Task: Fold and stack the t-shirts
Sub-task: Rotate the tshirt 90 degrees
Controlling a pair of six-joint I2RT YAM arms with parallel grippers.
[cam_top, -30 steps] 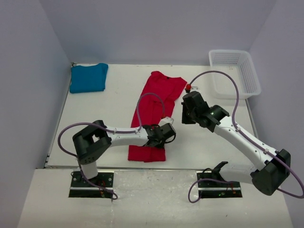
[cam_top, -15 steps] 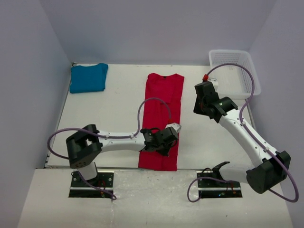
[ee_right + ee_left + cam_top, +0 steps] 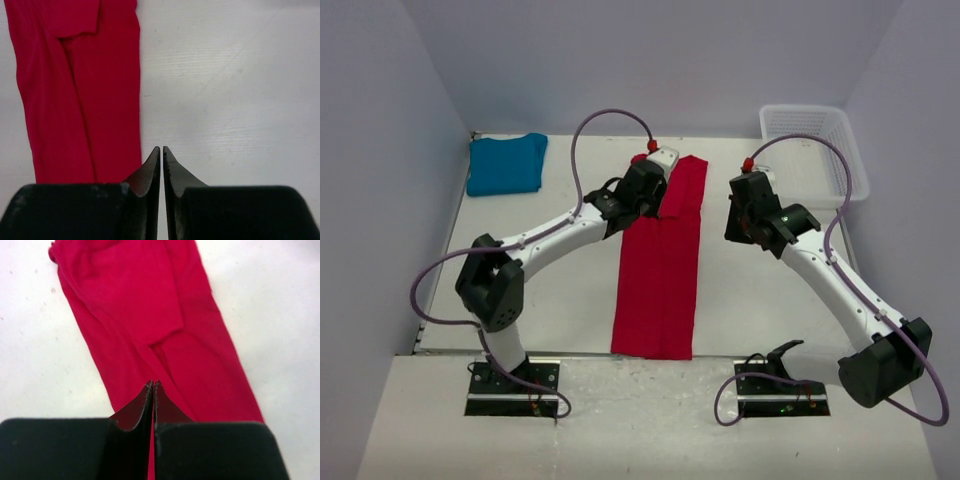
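Two grippers hang over a white table [image 3: 550,300] walled by pale lilac panels: the left gripper [image 3: 152,386], jaws pressed together and holding nothing, is above the far end of the red t-shirt [image 3: 660,265], while the right gripper [image 3: 161,150], jaws nearly touching, is over bare tabletop just beside it. One red t-shirt lies as a long folded strip mid-table, one teal t-shirt [image 3: 506,163] sits folded in the far-left corner, and one white mesh basket [image 3: 815,150] stands far right.

Top external: fixed high behind both arm bases, looking down across the whole table [image 3: 570,290]. Left wrist: close, looking past its fingertips onto the red t-shirt [image 3: 150,330]. Right wrist: close, red t-shirt [image 3: 75,100] left of its fingertips. All three share it.
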